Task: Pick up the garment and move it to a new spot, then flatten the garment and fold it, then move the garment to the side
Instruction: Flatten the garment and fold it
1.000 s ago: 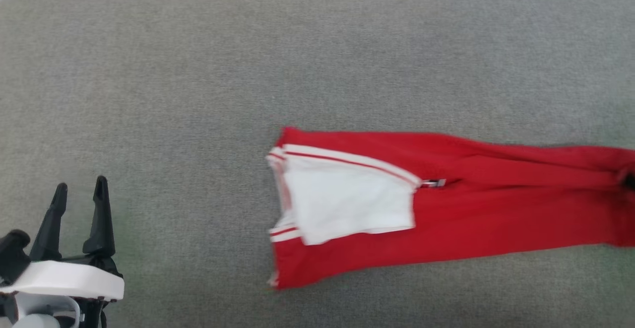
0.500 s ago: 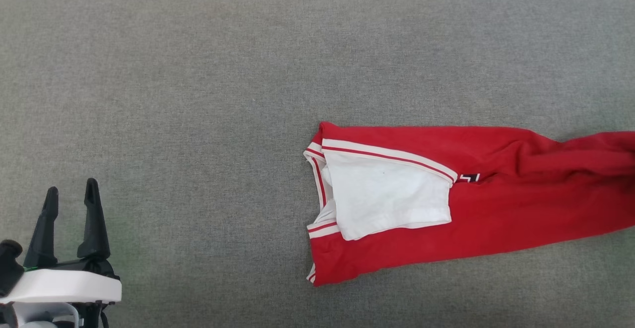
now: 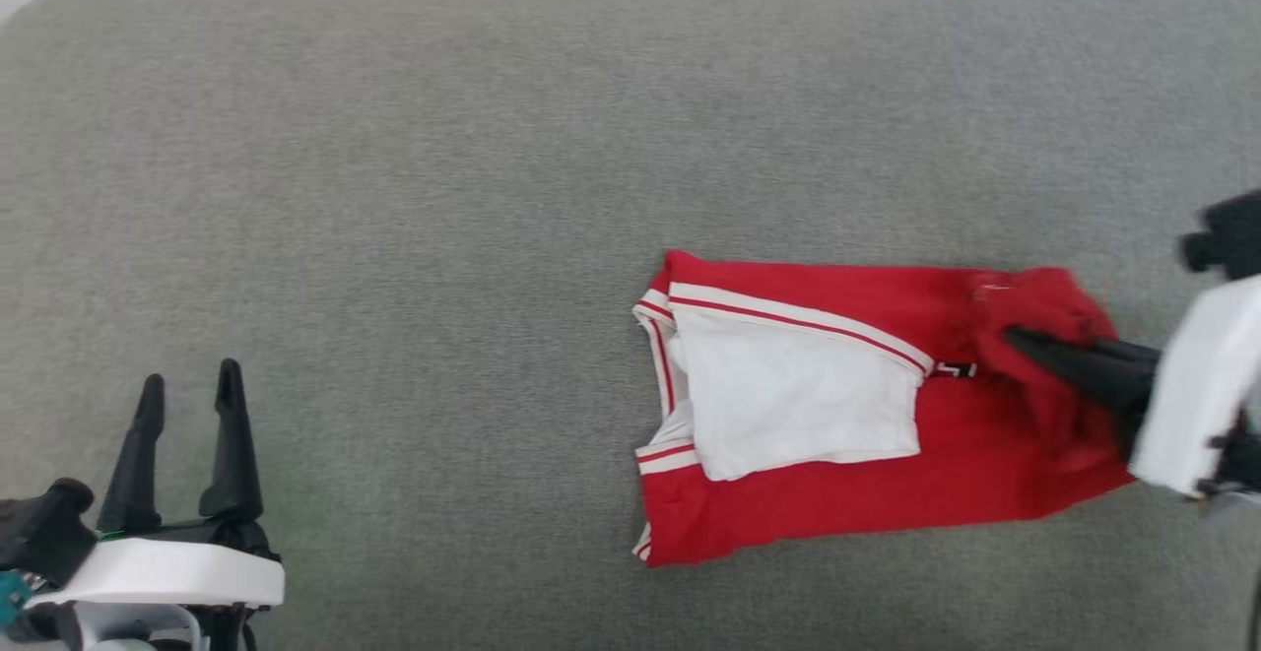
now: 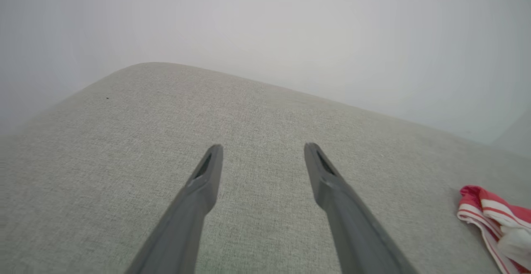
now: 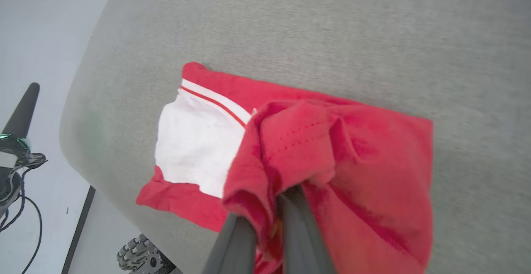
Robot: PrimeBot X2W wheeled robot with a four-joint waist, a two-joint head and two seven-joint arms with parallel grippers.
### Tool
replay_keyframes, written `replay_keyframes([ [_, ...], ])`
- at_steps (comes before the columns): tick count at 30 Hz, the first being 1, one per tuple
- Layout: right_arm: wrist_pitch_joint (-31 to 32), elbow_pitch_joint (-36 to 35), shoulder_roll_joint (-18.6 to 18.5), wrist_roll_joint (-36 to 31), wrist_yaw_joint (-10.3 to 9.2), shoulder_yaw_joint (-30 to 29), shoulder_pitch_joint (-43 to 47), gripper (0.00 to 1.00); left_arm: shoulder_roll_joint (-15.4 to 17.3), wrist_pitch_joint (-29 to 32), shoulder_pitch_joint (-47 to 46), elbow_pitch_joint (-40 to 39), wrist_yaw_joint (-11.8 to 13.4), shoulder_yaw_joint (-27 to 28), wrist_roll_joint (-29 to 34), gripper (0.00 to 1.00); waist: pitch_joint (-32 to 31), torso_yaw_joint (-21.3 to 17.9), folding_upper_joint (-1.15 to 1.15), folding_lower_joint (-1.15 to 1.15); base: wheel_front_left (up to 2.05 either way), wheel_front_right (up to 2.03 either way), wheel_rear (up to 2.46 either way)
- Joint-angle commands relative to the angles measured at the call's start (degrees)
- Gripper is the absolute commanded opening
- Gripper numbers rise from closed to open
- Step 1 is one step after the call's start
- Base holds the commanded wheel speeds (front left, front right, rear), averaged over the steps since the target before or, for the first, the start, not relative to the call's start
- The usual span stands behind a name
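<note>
Left gripper [image 3: 190, 375] is idling at lower left, jaws wide, empty. The red jersey [image 3: 837, 503] is lying right of centre on the grey upholstered surface [image 3: 394, 188], the right gripper [image 3: 1025, 342] pinching its bunched right end in tight jaws. That wad could end up slipping free or dragging the fold crooked.

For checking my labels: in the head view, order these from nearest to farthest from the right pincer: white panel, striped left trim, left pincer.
1. white panel, middle of the garment.
2. striped left trim, at its left end.
3. left pincer, far lower left.
</note>
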Motion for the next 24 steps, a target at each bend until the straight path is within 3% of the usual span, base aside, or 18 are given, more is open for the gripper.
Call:
replay_keyframes([
  [1, 0.11, -0.41, 1.05, -0.70, 0.00, 1.11, -1.05, 0.00, -0.12, -0.26, -0.45, -0.21, -0.20, -0.33, -0.50, 1.00, -0.45, 0.96, 0.00, 0.00, 0.00, 0.00, 0.00],
  [9, -1.52, 4.03, 6.78, -3.00, 0.00, 11.46, -5.44, 0.00, -1.00, -0.26, -1.86, 0.44, -0.21, -3.92, -0.68, 1.00, -1.51, 6.47, 0.00, 0.00, 0.00, 0.00, 0.00],
  [20, -6.62, 12.69, 9.17, -4.95, 0.00, 22.65, -10.93, 0.00, -1.72, -0.26, -2.76, 0.99, -0.21, -5.55, -1.31, 1.00, -1.57, 10.77, 0.00, 0.00, 0.00, 0.00, 0.00],
  [21, -7.32, 13.22, 9.06, -5.17, 0.00, 23.39, -11.52, 0.16, -1.76, -0.27, -2.84, 1.01, -0.21, -5.63, -1.33, 1.00, -1.56, 10.86, 0.00, 0.00, 0.00, 0.00, 0.00],
  [22, -8.26, 13.51, 8.94, -5.12, 0.01, 24.29, -12.08, 0.45, -1.81, -0.27, -2.93, 1.00, -0.22, -5.57, -1.37, 1.00, -1.55, 10.90, 0.00, 0.00, 0.00, 0.00, 0.00],
  [23, -8.97, 14.13, 8.70, -5.07, 0.00, 24.81, -12.39, 1.00, -1.86, -0.27, -2.95, 0.97, -0.22, -5.40, -1.39, 1.00, -1.59, 10.85, 0.00, 0.00, 0.00, 0.00, 0.00],
  [24, -9.37, 14.46, 8.32, -4.92, 0.00, 25.36, -12.59, 1.00, -1.86, -0.27, -2.90, 0.91, -0.22, -5.28, -1.48, 1.00, -1.63, 10.72, 0.00, 0.00, 0.00, 0.00, 0.00],
])
